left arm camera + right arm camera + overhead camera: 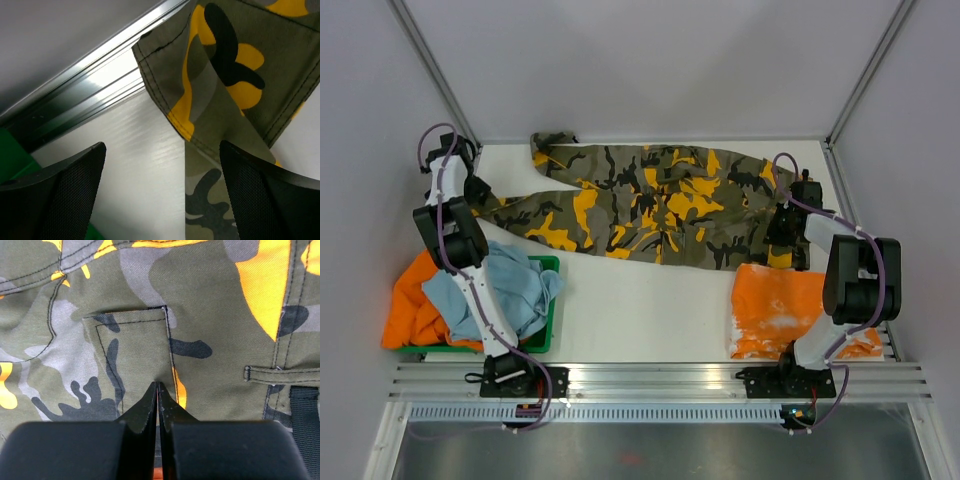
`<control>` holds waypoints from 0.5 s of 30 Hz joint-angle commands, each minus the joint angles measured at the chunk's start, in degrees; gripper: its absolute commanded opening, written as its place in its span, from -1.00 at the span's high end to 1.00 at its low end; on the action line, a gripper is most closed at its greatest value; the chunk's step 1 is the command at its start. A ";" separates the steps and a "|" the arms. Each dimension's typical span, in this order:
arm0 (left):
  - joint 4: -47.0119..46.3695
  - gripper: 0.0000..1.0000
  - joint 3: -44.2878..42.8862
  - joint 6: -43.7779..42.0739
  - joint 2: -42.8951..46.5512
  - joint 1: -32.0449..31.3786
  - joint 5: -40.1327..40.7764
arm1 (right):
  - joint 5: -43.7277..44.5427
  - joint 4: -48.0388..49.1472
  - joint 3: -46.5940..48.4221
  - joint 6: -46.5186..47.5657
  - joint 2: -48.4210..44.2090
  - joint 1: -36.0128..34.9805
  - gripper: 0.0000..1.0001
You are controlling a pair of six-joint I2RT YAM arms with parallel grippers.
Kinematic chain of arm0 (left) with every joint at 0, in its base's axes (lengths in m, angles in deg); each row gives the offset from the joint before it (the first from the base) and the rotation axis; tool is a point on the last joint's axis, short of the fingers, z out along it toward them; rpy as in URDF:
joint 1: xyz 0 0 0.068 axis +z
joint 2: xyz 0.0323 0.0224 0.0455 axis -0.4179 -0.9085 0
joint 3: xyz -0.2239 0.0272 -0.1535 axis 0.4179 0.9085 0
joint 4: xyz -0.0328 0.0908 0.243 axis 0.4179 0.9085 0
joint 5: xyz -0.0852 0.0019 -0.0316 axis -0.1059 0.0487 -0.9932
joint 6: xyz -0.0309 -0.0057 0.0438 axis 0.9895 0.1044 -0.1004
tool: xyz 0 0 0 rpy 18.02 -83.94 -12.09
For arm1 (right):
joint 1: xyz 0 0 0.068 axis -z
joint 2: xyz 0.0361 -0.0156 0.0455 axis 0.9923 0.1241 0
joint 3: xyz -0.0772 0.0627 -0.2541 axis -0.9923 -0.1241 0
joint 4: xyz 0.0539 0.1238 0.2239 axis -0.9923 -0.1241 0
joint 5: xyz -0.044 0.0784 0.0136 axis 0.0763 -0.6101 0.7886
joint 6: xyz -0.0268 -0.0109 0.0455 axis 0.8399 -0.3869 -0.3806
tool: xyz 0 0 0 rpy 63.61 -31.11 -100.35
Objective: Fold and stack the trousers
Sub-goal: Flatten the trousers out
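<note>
The camouflage trousers (650,205) lie spread out across the far half of the white table (640,300), legs to the left and waist to the right. My left gripper (480,195) is open at the hem of the nearer leg. In the left wrist view (162,145) its jaws stand wide apart, with the hem edge (225,65) lying between them on the right side. My right gripper (786,238) is at the waist's near edge. In the right wrist view (158,385) its jaws are pressed together, empty, with their tips over the trousers' fabric (200,300) at a pocket.
A green bin (548,300) at the left holds a light blue garment (510,285) and an orange one (410,310). A folded orange-and-white garment (775,310) lies near the right arm. Aluminium rails (650,380) run along the near edge, and another (90,95) is close behind the left gripper.
</note>
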State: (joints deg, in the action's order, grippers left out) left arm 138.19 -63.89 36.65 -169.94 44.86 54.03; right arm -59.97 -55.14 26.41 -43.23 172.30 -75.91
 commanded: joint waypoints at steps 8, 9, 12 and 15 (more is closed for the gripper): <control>-16.85 -0.99 29.82 2.05 28.96 -1.53 -5.10 | -0.66 2.05 0.50 -0.31 -1.76 -0.28 0.88; -19.85 -0.99 33.64 2.50 30.83 -1.53 -6.68 | -1.02 2.05 0.59 -0.57 -1.49 -0.28 0.87; -30.32 -0.96 44.55 5.57 35.15 -1.36 -12.40 | -1.46 1.62 1.38 -0.40 -0.88 -0.54 0.88; -37.53 -0.88 49.22 8.29 35.16 -1.35 -15.75 | -1.02 1.35 1.56 -0.22 -1.49 -0.63 0.88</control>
State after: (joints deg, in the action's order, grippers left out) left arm 113.73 -18.71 39.79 -133.31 43.38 44.57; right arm -60.45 -55.05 26.43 -43.27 171.56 -76.15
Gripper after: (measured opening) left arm 0.958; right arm 0.063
